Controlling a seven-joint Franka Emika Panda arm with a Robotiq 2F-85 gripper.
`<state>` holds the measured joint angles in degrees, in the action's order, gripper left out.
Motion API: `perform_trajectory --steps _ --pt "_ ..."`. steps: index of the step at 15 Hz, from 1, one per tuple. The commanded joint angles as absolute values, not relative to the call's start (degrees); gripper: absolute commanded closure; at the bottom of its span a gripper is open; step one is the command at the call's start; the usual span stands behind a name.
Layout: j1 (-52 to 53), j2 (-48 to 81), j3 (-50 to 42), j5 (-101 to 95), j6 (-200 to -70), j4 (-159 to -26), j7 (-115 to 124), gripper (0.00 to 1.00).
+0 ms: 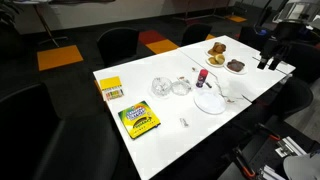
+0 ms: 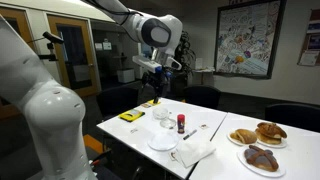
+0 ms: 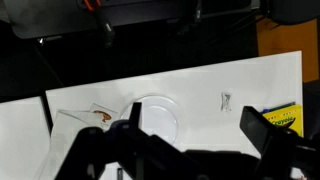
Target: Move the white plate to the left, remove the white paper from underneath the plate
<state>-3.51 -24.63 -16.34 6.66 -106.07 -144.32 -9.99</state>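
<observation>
The white plate lies flat on the white table, between the glass bowls and the pastry plates. It also shows in the other exterior view and in the wrist view. A rumpled white paper lies beside the plate. I cannot tell whether it reaches under the plate. My gripper hangs high above the table, open and empty. In the wrist view its fingers are spread wide, with the plate below the left finger. The gripper shows at the top right of the exterior view that looks down on the table.
A crayon box and a yellow box lie at one end. Two glass bowls and a small red bottle stand near the plate. Pastry plates sit at the other end. Dark chairs surround the table.
</observation>
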Motion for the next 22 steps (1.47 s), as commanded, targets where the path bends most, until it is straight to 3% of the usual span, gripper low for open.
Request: perform_trajectory --steps 1,7,10,18,22 --pt "-5.4 -24.4 -14.6 7.3 -105.8 -144.2 -10.6 0.00" --pt "-5.4 -24.4 -14.6 7.3 -105.8 -144.2 -10.6 0.00" --pt "-4.0 -26.1 -12.4 7.0 -114.0 -147.5 -12.6 0.00" --pt "6.6 -21.3 4.5 2.5 -134.5 -154.9 -8.5 0.00" --pt "5.5 -16.1 11.8 -12.7 -138.7 -156.2 0.2 0.00"
